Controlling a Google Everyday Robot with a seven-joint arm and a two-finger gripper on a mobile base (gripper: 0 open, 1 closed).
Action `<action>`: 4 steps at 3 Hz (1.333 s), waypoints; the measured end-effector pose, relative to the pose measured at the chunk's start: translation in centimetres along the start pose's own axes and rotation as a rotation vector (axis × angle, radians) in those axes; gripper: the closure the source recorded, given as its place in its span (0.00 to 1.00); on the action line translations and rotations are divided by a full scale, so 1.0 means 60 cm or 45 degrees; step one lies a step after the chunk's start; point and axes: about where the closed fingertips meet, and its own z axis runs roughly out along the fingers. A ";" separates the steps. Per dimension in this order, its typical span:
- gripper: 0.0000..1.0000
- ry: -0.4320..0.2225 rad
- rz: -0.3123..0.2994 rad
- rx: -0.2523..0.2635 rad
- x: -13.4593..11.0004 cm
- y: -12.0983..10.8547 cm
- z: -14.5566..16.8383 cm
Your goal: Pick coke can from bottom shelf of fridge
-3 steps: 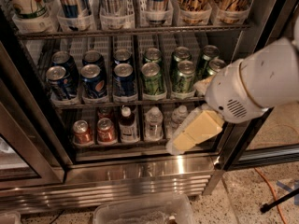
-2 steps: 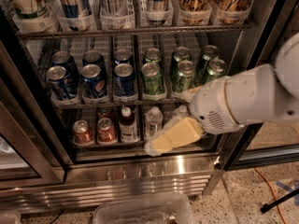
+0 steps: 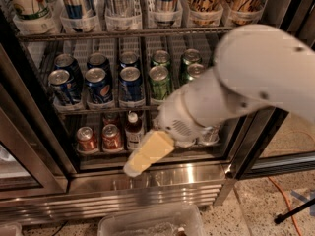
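Hand [image 3: 135,167] hangs before the bottom shelf [image 3: 94,154], right of the coke can [image 3: 111,137]; it grips nothing.

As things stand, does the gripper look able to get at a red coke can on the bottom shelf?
Probably yes: the gripper hangs low before the bottom shelf, just right of the coke can, nothing between; the dark bottle crowds it.

The white arm [image 3: 266,68] reaches in from the right edge, its thick rounded link held high and the next link sloping down to the left. The wrist [image 3: 183,123] bends downward. From it the pale yellow claw [image 3: 140,162] points down and left, its tip low and left of centre.
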 end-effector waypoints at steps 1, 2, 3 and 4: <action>0.00 0.211 -0.020 -0.025 0.009 0.010 0.063; 0.00 0.309 0.120 -0.021 0.035 0.011 0.110; 0.00 0.278 0.301 -0.075 0.081 0.044 0.167; 0.00 0.065 0.442 -0.113 0.096 0.066 0.196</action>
